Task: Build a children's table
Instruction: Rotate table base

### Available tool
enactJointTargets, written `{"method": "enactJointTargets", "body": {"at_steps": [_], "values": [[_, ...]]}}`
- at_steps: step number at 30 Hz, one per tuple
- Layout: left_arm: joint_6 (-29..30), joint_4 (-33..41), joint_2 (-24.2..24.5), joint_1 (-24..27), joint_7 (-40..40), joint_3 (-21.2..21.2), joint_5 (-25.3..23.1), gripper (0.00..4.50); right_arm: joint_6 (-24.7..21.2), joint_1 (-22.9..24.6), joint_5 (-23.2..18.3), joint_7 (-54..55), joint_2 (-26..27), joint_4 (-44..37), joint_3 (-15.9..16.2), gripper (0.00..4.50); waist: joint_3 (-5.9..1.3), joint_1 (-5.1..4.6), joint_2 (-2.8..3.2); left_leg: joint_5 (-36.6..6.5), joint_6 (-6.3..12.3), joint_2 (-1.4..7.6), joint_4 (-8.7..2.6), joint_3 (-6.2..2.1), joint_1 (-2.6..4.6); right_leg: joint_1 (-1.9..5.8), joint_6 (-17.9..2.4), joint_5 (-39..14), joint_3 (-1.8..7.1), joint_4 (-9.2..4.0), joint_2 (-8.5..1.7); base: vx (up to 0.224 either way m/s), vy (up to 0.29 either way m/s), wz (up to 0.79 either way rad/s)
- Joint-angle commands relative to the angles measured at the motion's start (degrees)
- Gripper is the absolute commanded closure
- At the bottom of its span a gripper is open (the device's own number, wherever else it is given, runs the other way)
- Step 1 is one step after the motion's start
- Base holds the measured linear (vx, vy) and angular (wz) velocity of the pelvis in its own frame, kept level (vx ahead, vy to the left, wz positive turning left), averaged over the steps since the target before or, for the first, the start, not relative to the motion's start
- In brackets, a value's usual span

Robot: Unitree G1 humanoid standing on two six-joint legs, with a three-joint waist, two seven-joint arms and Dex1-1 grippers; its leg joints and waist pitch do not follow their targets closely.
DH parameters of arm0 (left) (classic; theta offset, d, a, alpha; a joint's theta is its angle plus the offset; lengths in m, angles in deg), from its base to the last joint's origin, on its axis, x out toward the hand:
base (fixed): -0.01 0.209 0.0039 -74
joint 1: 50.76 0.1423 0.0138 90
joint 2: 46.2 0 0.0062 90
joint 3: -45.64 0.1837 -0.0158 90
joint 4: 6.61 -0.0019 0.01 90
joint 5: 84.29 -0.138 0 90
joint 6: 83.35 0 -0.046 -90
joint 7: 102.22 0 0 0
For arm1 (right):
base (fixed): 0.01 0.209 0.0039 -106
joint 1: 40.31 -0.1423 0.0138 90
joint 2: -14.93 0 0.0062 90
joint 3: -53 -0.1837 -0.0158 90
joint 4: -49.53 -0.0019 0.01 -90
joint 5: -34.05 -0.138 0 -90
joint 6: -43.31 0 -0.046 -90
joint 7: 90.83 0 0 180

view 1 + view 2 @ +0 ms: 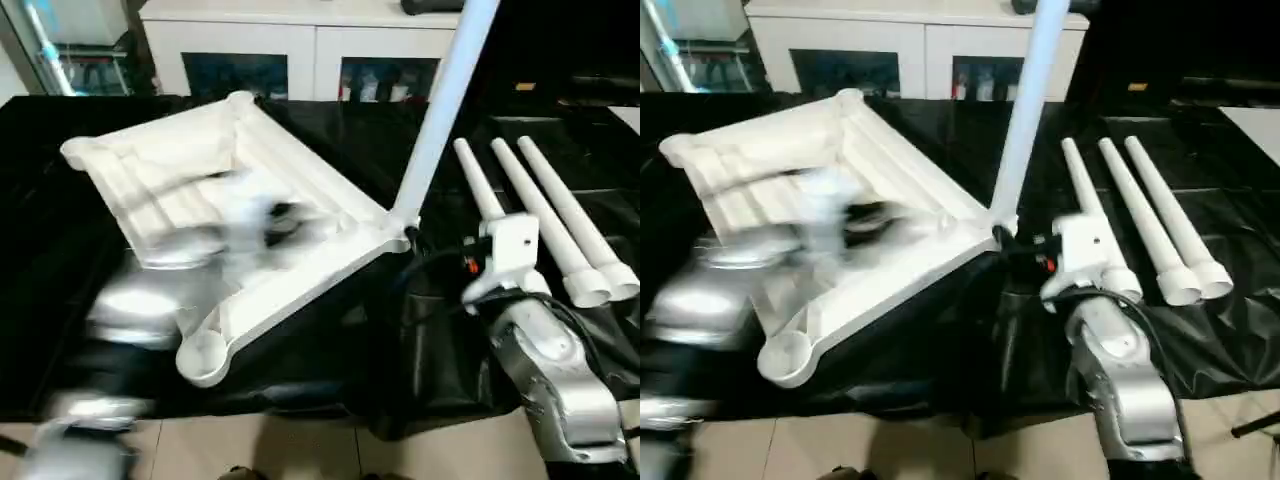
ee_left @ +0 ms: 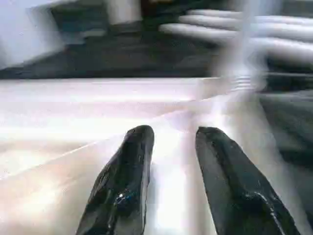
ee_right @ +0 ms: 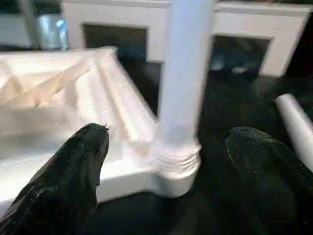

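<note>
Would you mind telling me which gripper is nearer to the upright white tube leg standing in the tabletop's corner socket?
Right. The right gripper straddles the upright white tube leg at its base, fingers apart; the left gripper is over the white ribbed tabletop, farther away.

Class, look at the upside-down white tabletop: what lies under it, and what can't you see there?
Under the tabletop lies black sheeting. What the sheeting covers is hidden, as is whatever sits beneath the tabletop's middle.
</note>
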Motion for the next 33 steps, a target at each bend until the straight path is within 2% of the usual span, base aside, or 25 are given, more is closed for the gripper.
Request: {"method": "enactJointTargets", "body": {"at_steps": [1,2,3,5,6,7,8,9,11,15,16,18,19,22,26,29,32,33], "values": [[-0.76,-2.43,1.41,-1.67,3.78,-2.86,-2.12,2.80,-1.36,-0.58,-1.03,-1.03,-0.15,-1.41,1.47,0.28,-3.31,-0.04,0.31,-17.95,-1.02,3.39,-5.01,-1.73,2.79,0.88,-9.70,-14.09,2.03,-3.34,-2.37,0.000,0.000,0.00],[-1.18,-4.86,3.10,-2.40,7.60,-3.97,-4.56,2.80,-1.81,-0.61,-1.15,-1.42,-0.27,-1.56,2.14,0.28,-3.18,0.07,0.21,-18.16,-1.74,3.45,-5.26,-1.92,2.51,1.10,-9.30,-14.00,2.09,-3.22,-2.40,0.000,0.000,0.00],[-0.68,-6.22,4.70,-2.84,11.72,-5.71,-6.34,2.80,-2.36,-0.52,-1.19,-2.00,-0.53,-1.98,2.86,0.28,-3.29,0.22,0.29,-18.38,-2.23,3.36,-5.23,-1.98,2.64,1.02,-8.66,-13.54,2.11,-3.07,-2.30,0.000,0.000,0.00],[-0.20,-6.87,5.63,-3.10,14.24,-6.76,-7.27,2.80,-2.77,-0.49,-1.23,-2.36,-0.66,-2.28,3.30,0.28,-3.33,0.14,0.37,-18.12,-2.74,3.27,-5.31,-2.17,2.28,1.37,-8.14,-12.33,2.09,-2.85,-2.44,0.000,0.000,0.00],[0.99,-8.31,6.52,-3.62,17.54,-8.13,-8.12,2.80,-3.13,-0.36,-1.29,-2.77,-0.77,-2.52,3.75,0.28,-3.39,0.23,0.54,-17.81,-2.92,3.31,-5.29,-2.22,2.37,1.36,-8.23,-11.88,2.12,-2.80,-2.57,0.000,0.000,0.00],[3.81,-8.34,8.44,-3.08,21.05,-8.14,-9.64,2.80,-3.74,-0.09,-1.38,-3.27,-1.12,-3.00,4.16,0.28,-3.45,0.11,0.46,-17.35,-3.17,3.32,-5.16,-2.14,2.46,1.33,-8.55,-10.26,2.11,-2.58,-2.43,0.000,0.000,0.00],[5.54,-8.47,10.33,-2.36,22.99,-7.22,-11.49,2.80,-4.26,0.17,-1.45,-3.87,-1.41,-3.39,4.37,0.28,-3.47,0.18,0.78,-16.27,-3.08,3.25,-5.09,-2.14,2.39,1.43,-8.61,-8.65,2.11,-2.56,-2.38,0.000,0.000,0.00],[5.63,-8.47,10.43,-2.32,23.08,-7.17,-11.59,2.80,-4.28,0.18,-1.45,-3.91,-1.42,-3.41,4.38,0.28,-3.61,0.18,0.67,-15.29,-2.87,3.18,-4.93,-2.14,2.30,1.58,-8.71,-7.35,2.08,-2.32,-2.35,0.000,0.000,0.00],[8.61,-9.74,13.14,-1.05,25.25,-5.67,-14.67,2.80,-4.80,0.63,-1.15,-4.82,-2.05,-3.89,4.75,0.28,-3.64,0.26,0.84,-12.75,-2.11,3.10,-4.74,-2.04,2.26,1.65,-9.53,-4.31,2.02,-2.08,-2.36,0.000,0.000,0.00],[9.47,-12.71,17.16,1.13,25.41,-2.35,-20.85,2.80,-5.30,1.31,-1.07,-5.67,-2.80,-4.59,4.93,0.28,-3.45,0.25,0.83,-14.42,-1.94,3.15,-4.90,-2.06,2.20,1.63,-9.77,-6.79,2.09,-2.41,-2.39,0.000,0.000,0.00],[9.73,-12.95,17.45,1.78,23.71,-1.60,-21.04,2.80,-5.52,1.48,-1.15,-5.83,-3.05,-4.71,4.87,0.28,-3.36,0.32,0.99,-16.54,-2.82,3.31,-5.15,-2.20,2.46,1.35,-9.61,-8.90,2.10,-2.64,-2.39,0.000,0.000,0.00],[9.99,-12.86,17.24,1.97,23.06,-1.52,-20.64,2.80,-5.65,1.52,-1.25,-5.87,-3.18,-4.74,4.88,0.28,-3.35,0.55,1.10,-17.96,-3.62,3.37,-5.20,-2.21,2.77,1.11,-9.84,-9.74,2.16,-2.74,-2.46,0.000,0.000,0.00],[11.47,-11.60,16.98,2.63,20.41,-0.78,-19.59,2.80,-5.85,1.56,-1.29,-6.00,-3.45,-4.66,4.95,0.28,-3.33,0.58,0.89,-18.33,-3.76,3.38,-5.23,-2.20,2.76,1.09,-9.83,-9.86,2.15,-2.76,-2.42,0.000,0.000,0.00],[14.68,-6.44,16.70,4.74,13.53,2.28,-15.93,2.80,-6.57,1.47,-1.07,-6.48,-4.00,-4.39,5.15,0.28,-3.21,1.02,0.77,-18.89,-4.45,3.52,-5.40,-2.25,2.80,1.04,-9.94,-10.46,2.20,-2.68,-2.63,0.000,0.000,0.00],[16.32,-1.68,15.95,5.84,9.51,3.38,-13.34,2.80,-6.61,1.07,-0.77,-6.64,-4.08,-3.80,5.21,0.28,-3.37,1.07,0.65,-16.76,-3.91,3.30,-5.26,-2.14,2.35,1.41,-10.63,-7.61,2.16,-2.37,-2.68,0.000,0.000,0.00],[20.42,5.37,16.67,7.18,3.18,5.38,-10.67,2.80,-6.56,0.71,-0.53,-6.56,-4.20,-3.12,5.38,0.28,-3.33,0.97,0.52,-15.99,-3.28,3.31,-5.12,-2.08,2.40,1.56,-10.90,-7.88,2.22,-2.41,-2.83,0.000,0.000,0.00],[22.25,8.43,17.87,8.31,0.30,7.14,-10.19,2.80,-6.59,0.65,-0.31,-6.54,-4.21,-2.98,5.46,0.28,-3.33,1.05,0.77,-15.68,-3.02,3.28,-5.08,-2.03,2.54,1.41,-10.89,-8.45,2.20,-2.43,-2.66,0.000,0.000,0.00],[24.06,11.82,19.18,9.75,-2.57,9.13,-9.34,2.80,-6.69,0.63,-0.14,-6.56,-4.16,-2.93,5.51,0.28,-3.31,1.04,0.84,-15.92,-3.22,3.31,-5.18,-1.98,2.57,1.33,-10.77,-8.54,2.17,-2.42,-2.48,0.000,0.000,0.00]]}}
